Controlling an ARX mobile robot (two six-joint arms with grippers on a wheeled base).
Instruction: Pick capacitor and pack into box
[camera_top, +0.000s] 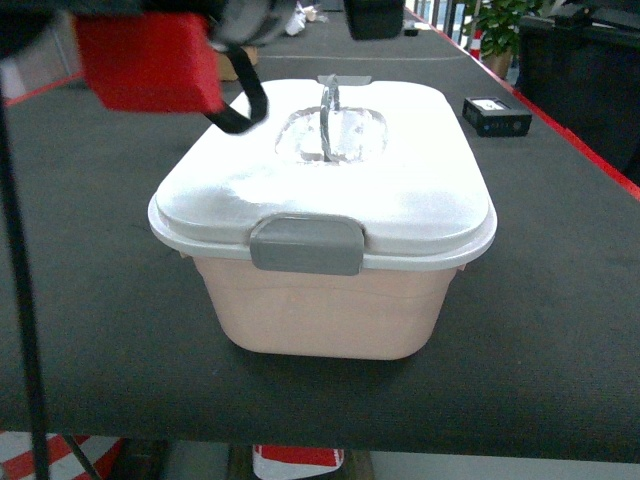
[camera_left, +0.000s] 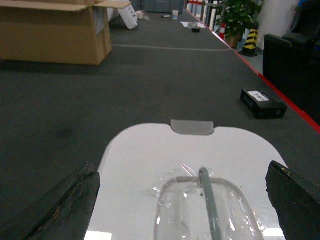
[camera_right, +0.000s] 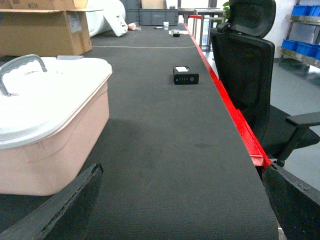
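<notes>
On the black table (camera_top: 560, 330), the left gripper (camera_left: 185, 200) hangs spread wide, empty, directly above the closed box (camera_top: 325, 300), handle (camera_left: 209, 200) running between its fingers.

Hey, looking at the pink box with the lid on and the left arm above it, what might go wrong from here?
1. The white lid sits closed on the box with the grey latch down, so nothing can be packed until it opens.
2. The left tool is open above the upright grey handle; lifting by it while latched would likely raise the whole box.
3. No capacitor is visible in any view.
</notes>
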